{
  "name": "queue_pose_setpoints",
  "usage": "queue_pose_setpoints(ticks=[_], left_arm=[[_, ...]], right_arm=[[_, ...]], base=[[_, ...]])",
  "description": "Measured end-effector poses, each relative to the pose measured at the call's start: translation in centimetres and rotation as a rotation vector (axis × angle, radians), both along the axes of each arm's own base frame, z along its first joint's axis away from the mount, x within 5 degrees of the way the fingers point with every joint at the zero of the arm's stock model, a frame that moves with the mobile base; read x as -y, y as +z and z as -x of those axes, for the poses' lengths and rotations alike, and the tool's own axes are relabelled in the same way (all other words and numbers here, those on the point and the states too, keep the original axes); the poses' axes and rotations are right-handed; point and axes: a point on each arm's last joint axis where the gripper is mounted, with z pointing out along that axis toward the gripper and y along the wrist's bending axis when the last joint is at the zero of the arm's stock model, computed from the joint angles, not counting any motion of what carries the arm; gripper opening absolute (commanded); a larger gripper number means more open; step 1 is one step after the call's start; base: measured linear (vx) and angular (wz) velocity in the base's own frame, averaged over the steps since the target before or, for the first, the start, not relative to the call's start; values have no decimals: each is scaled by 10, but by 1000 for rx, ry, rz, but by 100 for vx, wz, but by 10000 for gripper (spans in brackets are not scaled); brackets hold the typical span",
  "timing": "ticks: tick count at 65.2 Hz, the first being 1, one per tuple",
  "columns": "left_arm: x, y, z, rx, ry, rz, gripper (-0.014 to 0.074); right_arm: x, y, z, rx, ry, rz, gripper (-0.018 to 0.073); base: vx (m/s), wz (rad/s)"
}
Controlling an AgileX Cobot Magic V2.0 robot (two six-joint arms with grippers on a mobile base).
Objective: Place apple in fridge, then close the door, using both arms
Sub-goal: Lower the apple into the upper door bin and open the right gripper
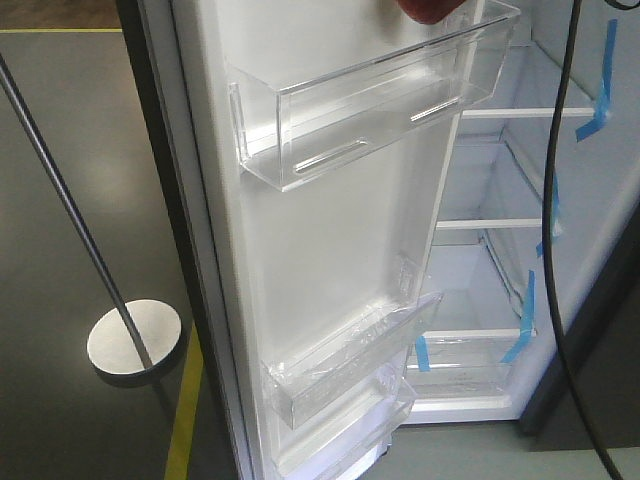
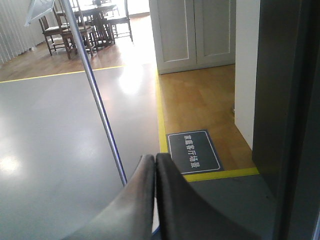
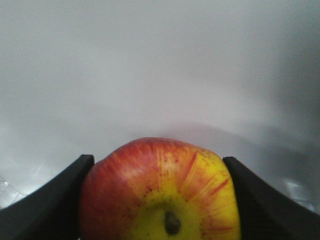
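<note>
What worries me most is the release. The apple [image 3: 160, 192] is pinched stem-end toward the camera between the two black fingers of the right hand [image 3: 157, 162], with only a blank white surface ahead in the right wrist view. I cannot judge from that view how near that surface is. In the front view just a sliver of red [image 1: 428, 10] shows at the top edge, above the rim of the upper clear bin [image 1: 370, 110] on the door [image 1: 330, 230]. If I let go here the apple could strike the rim, or drop into the bin rather than the fridge [image 1: 590, 230] itself. On one of the glass shelves [image 1: 500, 224], right of centre in the frame, a round apple may roll forward and out. A black cable [image 1: 553, 250] hangs down the right of the front view across the opening, and I judge it could snag on the arm or get shut in the door. The rest of the right arm is out of frame, so I cannot tell its pose. The left hand [image 2: 155, 160] has its fingers pressed together on nothing. It points out over the grey floor, with a dark panel filling the right of its view.
</note>
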Motion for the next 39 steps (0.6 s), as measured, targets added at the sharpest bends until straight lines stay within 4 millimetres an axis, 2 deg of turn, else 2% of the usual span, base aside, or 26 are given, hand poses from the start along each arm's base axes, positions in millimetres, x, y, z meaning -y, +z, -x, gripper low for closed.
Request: queue_pose_setpoints(ticks=[17, 22, 31, 39], left_arm=[[0, 0, 0, 0, 0, 0, -6], [0, 0, 0, 0, 0, 0, -6], [0, 0, 0, 0, 0, 0, -6], [0, 0, 0, 0, 0, 0, -6]], right_arm=[[0, 0, 0, -42, -20, -26, 571], [0, 0, 0, -58, -28, -38, 624], [0, 0, 0, -82, -39, -55, 632], [0, 0, 0, -96, -45, -65, 585]], base=[[0, 0], [0, 0], [0, 0], [0, 0]])
